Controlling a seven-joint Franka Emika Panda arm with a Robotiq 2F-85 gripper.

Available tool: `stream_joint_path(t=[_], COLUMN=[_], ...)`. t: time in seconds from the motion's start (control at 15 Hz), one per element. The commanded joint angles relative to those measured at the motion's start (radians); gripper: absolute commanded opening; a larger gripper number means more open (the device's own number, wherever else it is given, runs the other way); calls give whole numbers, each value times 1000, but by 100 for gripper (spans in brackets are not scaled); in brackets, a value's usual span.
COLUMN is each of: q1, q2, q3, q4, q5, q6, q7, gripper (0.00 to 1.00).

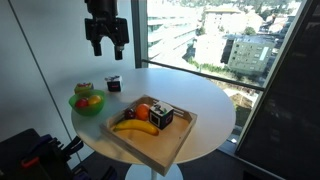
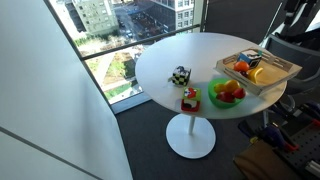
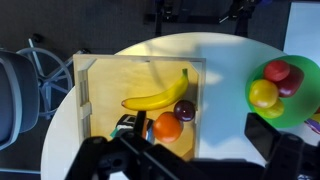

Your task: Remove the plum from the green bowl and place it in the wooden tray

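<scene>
A dark purple plum lies in the wooden tray, touching the side of a banana and next to an orange. The green bowl stands to the right of the tray in the wrist view and holds a yellow fruit and red fruits. My gripper hangs high above the table, open and empty, over the far side of the bowl and tray. In the wrist view its dark fingers frame the bottom edge.
A black box also sits in the tray. Two small objects stand on the round white table beside the bowl. A large window runs close behind the table, and a chair stands nearby.
</scene>
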Motion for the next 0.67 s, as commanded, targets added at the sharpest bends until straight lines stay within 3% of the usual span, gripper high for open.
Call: stream_joint_path(t=[0.0, 0.6], q1=[12, 25], q2=[-50, -125], q3=[-3, -10], q4=[16, 2], q5=[21, 76], q6=[-53, -32], q7=[-39, -36], gripper=[100, 100])
